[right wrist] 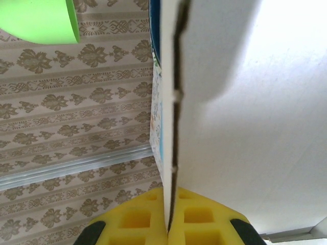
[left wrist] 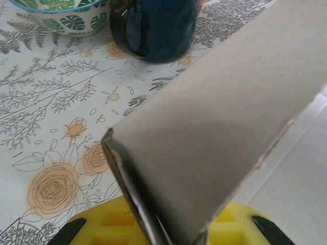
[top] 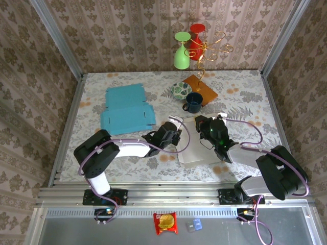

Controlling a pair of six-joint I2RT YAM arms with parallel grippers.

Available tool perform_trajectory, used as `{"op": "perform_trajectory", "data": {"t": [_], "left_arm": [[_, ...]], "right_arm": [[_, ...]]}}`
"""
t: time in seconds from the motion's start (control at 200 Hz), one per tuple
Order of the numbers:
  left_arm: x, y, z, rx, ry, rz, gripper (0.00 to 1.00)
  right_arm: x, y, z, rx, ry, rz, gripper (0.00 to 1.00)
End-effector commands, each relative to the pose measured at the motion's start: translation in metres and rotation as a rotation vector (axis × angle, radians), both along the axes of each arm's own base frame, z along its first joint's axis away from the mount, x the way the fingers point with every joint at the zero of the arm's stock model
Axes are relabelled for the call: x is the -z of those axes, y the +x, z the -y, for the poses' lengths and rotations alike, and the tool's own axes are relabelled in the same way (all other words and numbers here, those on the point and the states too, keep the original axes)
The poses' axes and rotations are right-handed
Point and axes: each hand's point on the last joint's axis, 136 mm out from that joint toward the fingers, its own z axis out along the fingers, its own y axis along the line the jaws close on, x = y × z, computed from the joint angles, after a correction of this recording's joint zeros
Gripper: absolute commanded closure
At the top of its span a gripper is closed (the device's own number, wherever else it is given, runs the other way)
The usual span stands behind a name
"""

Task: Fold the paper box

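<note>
Nearest, behind both end effectors by the arm bases, lies one red snack packet [top: 165,223]. On the flowered worktop [top: 92,148] the white paper box [top: 194,152] lies mostly flat, between and under the two end effectors. Its long axis seems to run from the near edge toward the far wall.

The left end effector [top: 177,134] is at the box's left side. In the left wrist view a raised flap of the paper box [left wrist: 219,127] stands tilted between the yellow pads [left wrist: 107,227]. Whether they pinch it I cannot tell.

The right end effector [top: 203,125] is at the far right part of the box. In the right wrist view its pads [right wrist: 133,219] are pressed together on an upright edge of the paper box [right wrist: 245,127].

Just beyond the right end effector stands one dark blue mug [top: 193,101]; its inside is too dark to read. Beyond that is one leaf-patterned bowl [top: 180,91], touching an orange board [top: 206,91] that carries a gold wire stand [top: 209,50]. Left of and beyond the left end effector lies one flat, unfolded teal box [top: 127,118]. Farthest, two glasses hang on the stand, one green [top: 181,51] and one red [top: 196,34].
</note>
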Motion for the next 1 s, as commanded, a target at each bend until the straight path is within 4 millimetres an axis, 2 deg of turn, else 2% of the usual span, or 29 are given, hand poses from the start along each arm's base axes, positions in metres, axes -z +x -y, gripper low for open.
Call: {"op": "perform_trajectory", "data": {"t": [0.0,0.235,0.33,0.425,0.6,0.735,0.79,0.995], "left_arm": [[-0.003,0.005,0.006,-0.061,0.005,0.013,0.82],[-0.001,0.008,0.01,-0.084,0.0,0.015,0.87],[-0.002,0.01,0.011,-0.106,-0.008,0.017,0.91],[-0.005,0.009,0.015,-0.107,-0.029,0.018,1.0],[-0.006,0.007,0.022,-0.099,-0.054,0.015,1.0],[-0.001,0.009,0.022,-0.09,-0.051,-0.001,0.83],[0.001,0.01,0.021,-0.094,-0.051,-0.006,0.8],[0.003,0.015,0.02,-0.093,-0.054,-0.007,0.85]], "right_arm": [[0.01,-0.006,-0.008,-0.023,-0.013,-0.03,1.0],[0.011,-0.007,-0.006,-0.012,-0.012,-0.035,1.0],[0.011,-0.008,-0.006,-0.006,-0.006,-0.035,1.0],[0.01,-0.009,-0.004,0.008,-0.004,-0.038,1.0],[0.007,-0.008,-0.004,0.016,-0.007,-0.05,1.0],[0.007,-0.009,-0.003,0.019,-0.006,-0.054,1.0],[0.007,-0.009,-0.002,0.022,-0.008,-0.055,1.0],[0.007,-0.01,-0.002,0.024,-0.009,-0.058,1.0]]}}
